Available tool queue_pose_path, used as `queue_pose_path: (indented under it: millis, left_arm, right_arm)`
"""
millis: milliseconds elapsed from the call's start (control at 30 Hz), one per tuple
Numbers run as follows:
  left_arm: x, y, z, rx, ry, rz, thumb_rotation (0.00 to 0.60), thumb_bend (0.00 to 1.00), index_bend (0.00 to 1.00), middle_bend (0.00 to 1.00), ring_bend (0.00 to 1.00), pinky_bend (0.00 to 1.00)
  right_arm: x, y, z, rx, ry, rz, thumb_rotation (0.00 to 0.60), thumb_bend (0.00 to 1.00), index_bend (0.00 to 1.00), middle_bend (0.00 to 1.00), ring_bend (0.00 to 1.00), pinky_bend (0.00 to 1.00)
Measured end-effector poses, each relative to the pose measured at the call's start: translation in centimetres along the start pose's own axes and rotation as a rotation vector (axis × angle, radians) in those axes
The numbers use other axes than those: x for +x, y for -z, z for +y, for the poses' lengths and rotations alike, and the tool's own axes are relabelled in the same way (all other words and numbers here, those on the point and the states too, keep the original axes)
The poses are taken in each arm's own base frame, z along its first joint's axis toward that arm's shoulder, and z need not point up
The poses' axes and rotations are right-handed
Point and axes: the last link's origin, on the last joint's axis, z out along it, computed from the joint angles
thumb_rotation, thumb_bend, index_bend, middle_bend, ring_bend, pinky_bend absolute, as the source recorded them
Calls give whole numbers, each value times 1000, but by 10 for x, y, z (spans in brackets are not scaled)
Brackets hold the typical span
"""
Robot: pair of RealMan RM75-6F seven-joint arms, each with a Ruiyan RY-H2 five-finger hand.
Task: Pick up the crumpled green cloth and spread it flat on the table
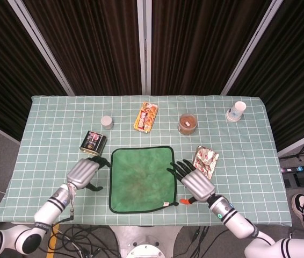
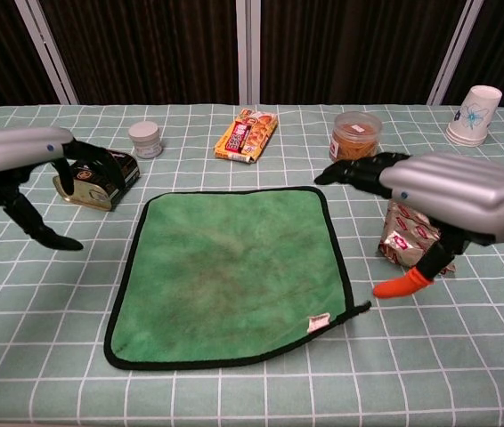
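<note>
Now the worktop [image 1: 44, 140] under its green checked covering carries the green cloth [image 1: 141, 179], lying spread flat near the front edge, a small white tag at its front right corner. Left hand [image 1: 82, 173] hovers just beside the cloth's left edge, fingers apart and holding nothing; right hand [image 1: 196, 184] hovers beside the right edge, fingers fanned apart, also holding nothing, its thumb tipped in orange. Behind the left hand sits a dark tin [image 1: 93, 143]; by the right hand lies a crinkled foil packet [image 1: 206, 162]. Further back: an orange snack box [image 1: 146, 117], a lidded plastic tub [image 1: 187, 123], a paper cup [image 1: 237, 111], a little white jar [image 1: 107, 122].
</note>
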Motion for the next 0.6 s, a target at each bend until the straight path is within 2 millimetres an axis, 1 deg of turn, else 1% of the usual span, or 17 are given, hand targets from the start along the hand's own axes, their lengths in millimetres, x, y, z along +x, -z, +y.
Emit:
queue_pose_path:
  millis: [67,167,267,467,500,600]
  left_arm:
    - [8,0,-10,41,34,38,600,0,272,262,183,327]
    - [17,1,-24,94,70,78,600,0,272,262,183,327]
    - [20,4,-30,114,76,98,600,0,272,262,182,327]
    - [23,11,-35,140,78,127,600,0,271,262,183,327]
    - [23,12,-36,145,78,135,600,0,271,262,183,327]
    - [27,17,-42,171,72,180,600,0,272,262,183,327]
  right_arm:
    - [6,0,6,-27,-19,26,509,0,41,0,0,0]
    - [5,-4,7,-38,-53,9,519,0,46,0,0,0]
    - [-2,-11,5,-34,-56,-3,559,0,47,0,0,0]
    - [-23,-29,-8,-23,-49,-10,589,0,52,0,0,0]
    - [-24,-30,-8,-27,-41,-3,599,0,53,0,0,0]
    - [-22,-28,-2,-60,-32,42,600,2,53,0,0,0]
